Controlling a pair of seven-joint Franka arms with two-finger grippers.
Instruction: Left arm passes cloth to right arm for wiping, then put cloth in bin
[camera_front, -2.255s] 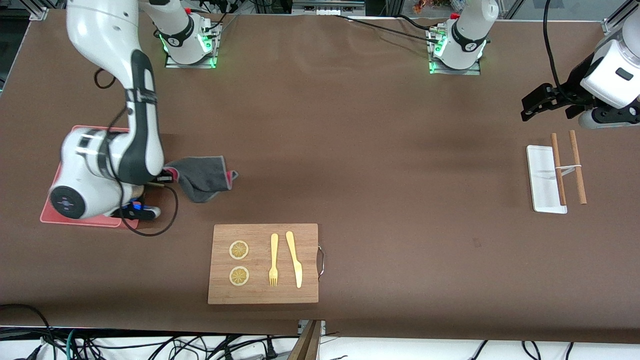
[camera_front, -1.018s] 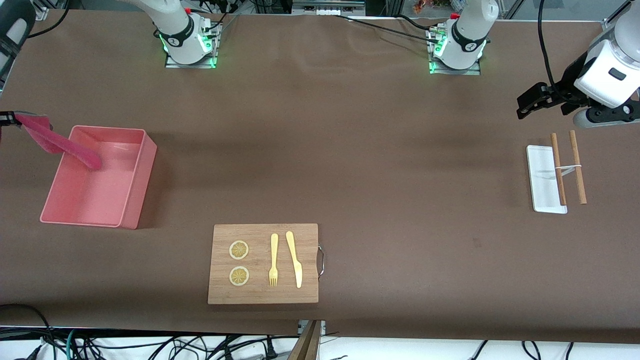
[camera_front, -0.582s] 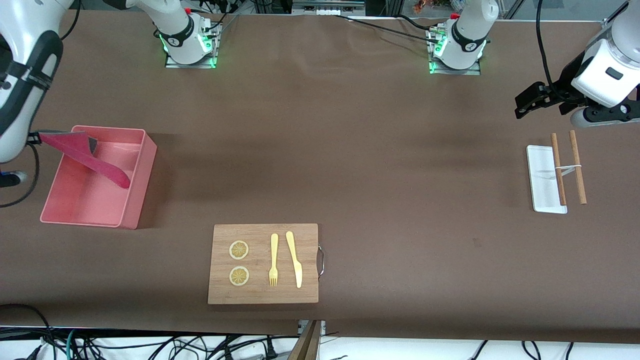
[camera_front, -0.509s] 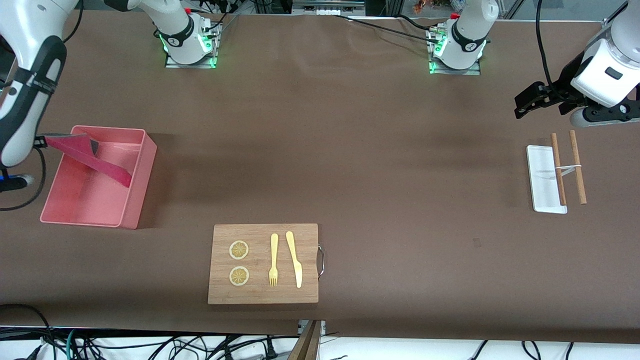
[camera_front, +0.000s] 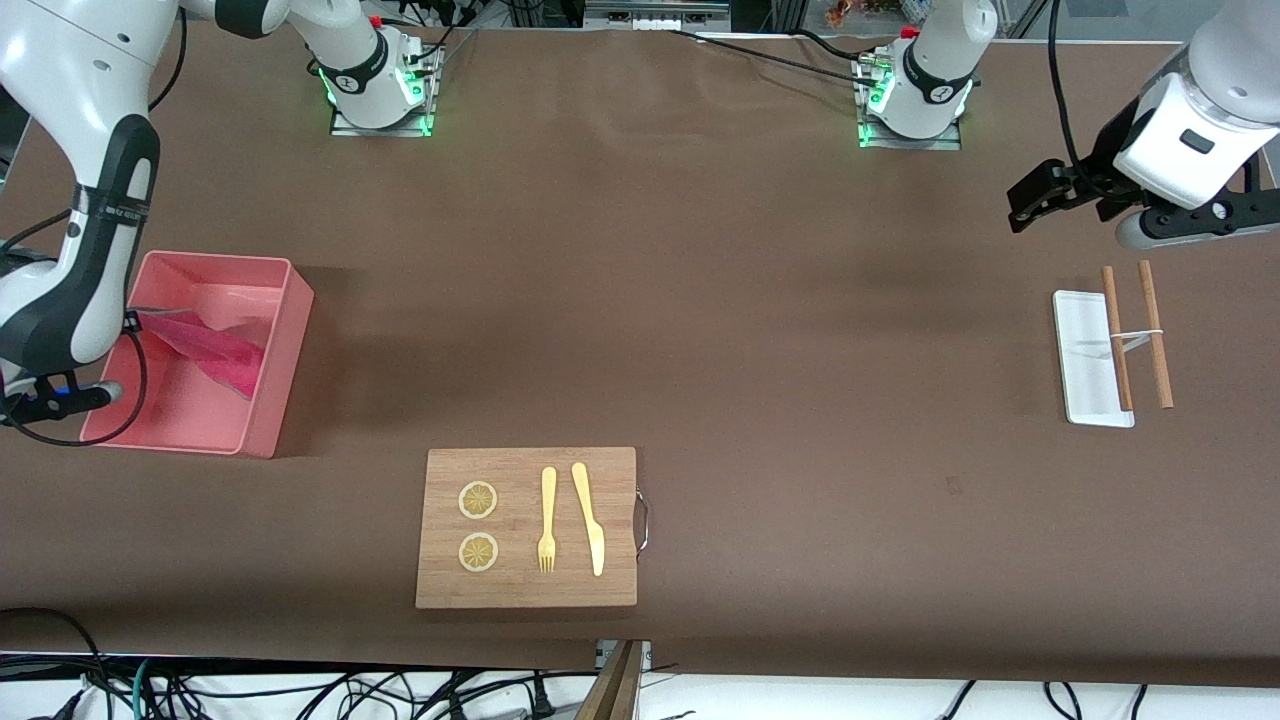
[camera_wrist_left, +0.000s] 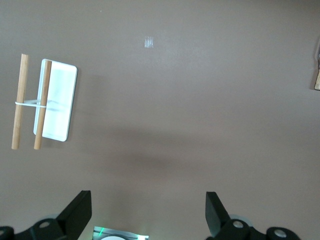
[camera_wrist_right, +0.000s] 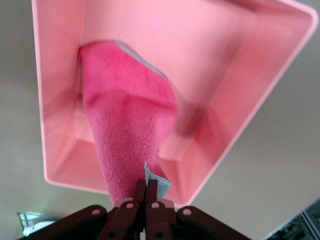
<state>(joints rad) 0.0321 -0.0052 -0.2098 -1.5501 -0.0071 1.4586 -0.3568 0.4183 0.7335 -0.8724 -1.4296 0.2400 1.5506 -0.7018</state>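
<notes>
The salmon-pink bin (camera_front: 284, 350) stands at the right arm's end of the table. My right gripper (camera_wrist_right: 147, 192) is shut on one corner of the cloth (camera_wrist_right: 125, 130), just over the bin's rim (camera_wrist_right: 50, 125). The cloth (camera_front: 208, 346) shows its pink side and slopes down from the jaws into the bin, a thin grey edge showing. In the front view the right arm's forearm hides most of that gripper. My left gripper (camera_front: 1028, 194) hangs open and empty over bare table at the left arm's end, its fingers (camera_wrist_left: 80, 212) spread wide.
A wooden cutting board (camera_front: 527, 580) with two lemon slices, a yellow fork and a yellow knife lies near the front camera. A flat white tray (camera_front: 1083, 350) with two tied wooden sticks (camera_front: 1156, 335) lies below the left gripper in the front view.
The right arm has swung the cloth from beside the bin to over it. The left gripper has drifted slightly toward the bases, still open.
</notes>
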